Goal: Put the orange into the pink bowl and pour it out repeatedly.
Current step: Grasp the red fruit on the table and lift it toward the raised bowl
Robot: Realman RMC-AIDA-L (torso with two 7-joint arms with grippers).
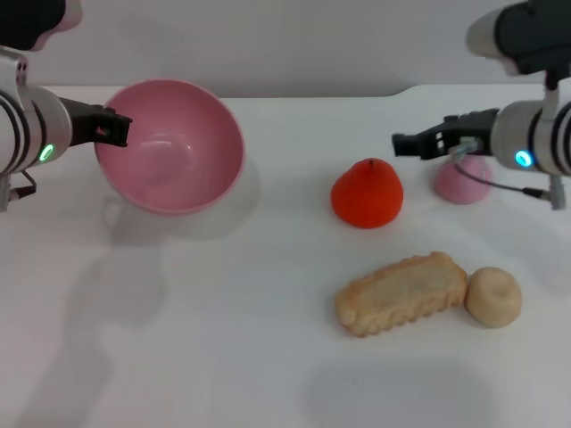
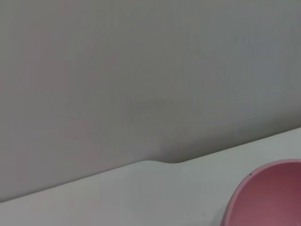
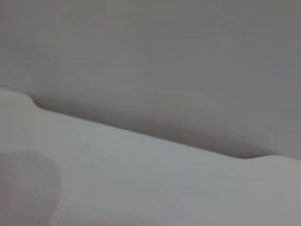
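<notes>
1. While you look down from the head camera, you see the smooth glossy pink plastic bowl (image 1: 169, 147) on the left of the white table (image 1: 223, 339), tilted so its empty inside faces you, with a shadow beneath it.
2. Your left gripper (image 1: 114, 127) reaches in from the left edge and meets the bowl's near-left rim; its black fingers appear closed on that rim, holding the bowl.
3. Your left wrist camera shows only a curve of the pink bowl against the table edge and the grey wall (image 2: 141, 70).
4. Your bright red-orange rounded toy orange (image 1: 367, 193) sits upright on the table right of centre, well apart from the bowl, its dark stem nub on top.
5. Your right gripper (image 1: 403, 144) hangs above the table just right of and behind the orange, touching nothing; you cannot tell how far apart its fingers are.
6. Beside that gripper a small pink-mauve ball (image 1: 463, 179) lies behind the arm.
7. Nearer to you, a tan ridged biscuit-shaped toy (image 1: 401, 292) lies slantwise, with a beige ball (image 1: 493, 296) touching its right end.
</notes>
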